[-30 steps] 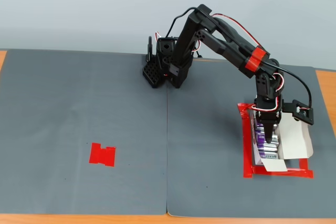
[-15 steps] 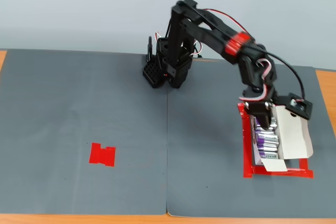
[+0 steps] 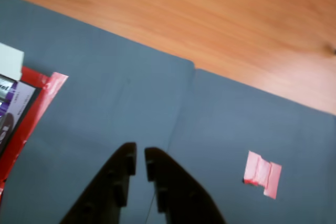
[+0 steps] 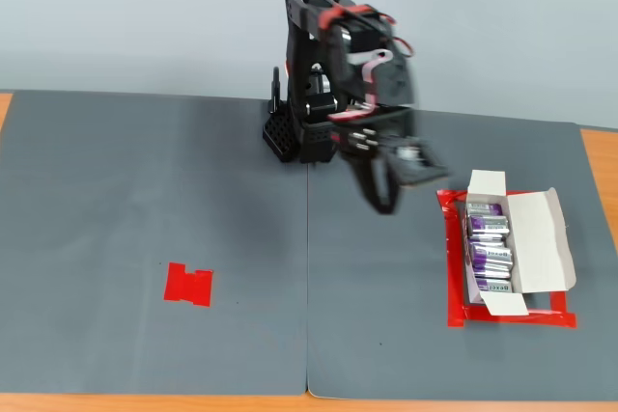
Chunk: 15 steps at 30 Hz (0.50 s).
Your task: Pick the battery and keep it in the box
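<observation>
In the wrist view, the claw (image 3: 139,162) comes in from the bottom edge. Its two dark fingers are almost together, with only a thin gap between them, and nothing is held there. Below it is only the gray mat (image 3: 131,103). At the far left edge a corner of the box (image 3: 10,62) shows, with purple and silver battery ends beside it, inside the red tape frame (image 3: 37,109). One small red tape patch (image 3: 262,174) is on the mat at the right. The wooden table (image 3: 210,19) fills the top of this view.

In the fixed view, the arm (image 4: 338,74) is folded back near its base, and the claw (image 4: 384,185) hangs blurred above the mat, well apart from the box (image 4: 536,238) at the right. I count one box, flaps open, and about five batteries (image 4: 489,256) lying in a row in it; the exact number is hard to read. No battery lies free on the mat. There is one red patch (image 4: 188,284) at the left.

My judgement is that the placing is done and the arm is going back. To do this step well, the claw should travel high over the box flaps and go toward the patch only when a new battery lies there.
</observation>
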Each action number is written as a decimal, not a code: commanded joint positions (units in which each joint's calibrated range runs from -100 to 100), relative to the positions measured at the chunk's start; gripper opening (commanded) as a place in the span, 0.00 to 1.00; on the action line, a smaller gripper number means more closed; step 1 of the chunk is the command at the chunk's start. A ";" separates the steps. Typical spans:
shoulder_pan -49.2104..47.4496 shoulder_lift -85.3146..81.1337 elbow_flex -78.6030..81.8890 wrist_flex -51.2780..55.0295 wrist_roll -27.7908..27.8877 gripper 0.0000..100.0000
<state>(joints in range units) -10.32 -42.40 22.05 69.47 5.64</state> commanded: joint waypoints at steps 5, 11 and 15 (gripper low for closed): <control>11.32 -19.03 15.36 -0.98 -2.54 0.02; 14.76 -30.56 31.10 -10.44 -4.16 0.02; 14.98 -37.43 41.77 -16.17 -4.16 0.02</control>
<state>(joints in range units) 4.35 -74.85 57.70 57.42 1.68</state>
